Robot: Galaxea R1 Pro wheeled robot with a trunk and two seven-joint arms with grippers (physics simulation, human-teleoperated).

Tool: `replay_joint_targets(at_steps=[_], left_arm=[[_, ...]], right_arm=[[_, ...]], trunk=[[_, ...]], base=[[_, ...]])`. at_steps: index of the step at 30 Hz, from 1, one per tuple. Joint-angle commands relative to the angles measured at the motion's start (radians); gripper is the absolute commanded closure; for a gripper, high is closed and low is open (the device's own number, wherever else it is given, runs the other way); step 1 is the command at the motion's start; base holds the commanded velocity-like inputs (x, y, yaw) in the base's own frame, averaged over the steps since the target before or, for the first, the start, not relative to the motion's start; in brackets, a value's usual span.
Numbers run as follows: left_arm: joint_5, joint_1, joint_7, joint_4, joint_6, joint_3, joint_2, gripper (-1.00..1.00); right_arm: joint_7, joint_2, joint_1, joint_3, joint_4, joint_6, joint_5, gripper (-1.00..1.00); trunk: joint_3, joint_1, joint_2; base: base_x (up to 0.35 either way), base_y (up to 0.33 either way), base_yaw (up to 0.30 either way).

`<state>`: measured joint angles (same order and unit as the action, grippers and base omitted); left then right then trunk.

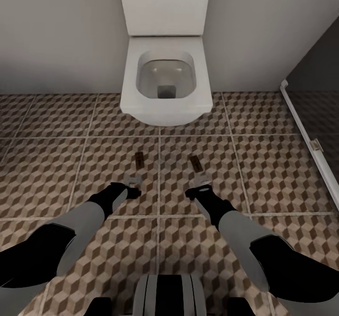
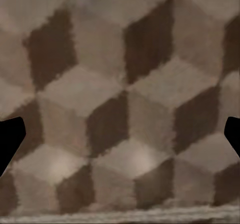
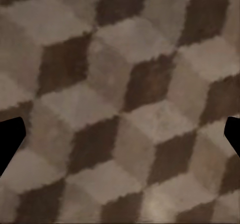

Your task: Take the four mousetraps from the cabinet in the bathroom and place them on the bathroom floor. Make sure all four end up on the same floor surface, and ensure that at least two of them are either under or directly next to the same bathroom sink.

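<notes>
1. Lying flat on the bathroom floor, two mousetraps sit just in front of the toilet, one ahead of each arm; no sink is nearby, so I judge this spot doesn't meet the sink condition.
2. Both arms reach forward and low, left gripper and right gripper angled toward the tiles.
3. In the wrist views both jaws stand wide apart, holding nothing.

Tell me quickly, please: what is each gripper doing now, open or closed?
Left gripper: open, holding nothing.
Right gripper: open, holding nothing.
</notes>
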<state>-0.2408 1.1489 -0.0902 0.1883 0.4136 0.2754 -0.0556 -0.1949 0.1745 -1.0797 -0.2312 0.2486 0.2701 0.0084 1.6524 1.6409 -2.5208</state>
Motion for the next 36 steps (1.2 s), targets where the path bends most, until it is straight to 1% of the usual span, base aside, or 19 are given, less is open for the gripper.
replay_joint_targets(at_steps=[1,24,36], left_arm=[[-0.011,0.0,-0.006,0.002,0.005,0.007,0.0,-1.0],[-0.012,0.0,-0.011,0.006,0.007,0.006,-0.001,-1.0],[-0.012,0.0,-0.014,0.006,0.01,0.005,-0.002,-1.0]], right_arm=[[-0.004,0.0,0.0,-0.005,0.001,0.007,0.001,-1.0],[-0.004,0.0,0.0,-0.004,0.001,0.007,0.001,-1.0],[-0.004,0.0,0.0,-0.005,0.001,0.007,0.001,-1.0]], trunk=[[0.001,0.0,0.0],[0.001,0.0,0.0],[-0.046,-0.006,0.003]], base=[[-0.092,0.0,0.0],[-0.011,0.0,0.0],[0.0,0.0,0.0]])
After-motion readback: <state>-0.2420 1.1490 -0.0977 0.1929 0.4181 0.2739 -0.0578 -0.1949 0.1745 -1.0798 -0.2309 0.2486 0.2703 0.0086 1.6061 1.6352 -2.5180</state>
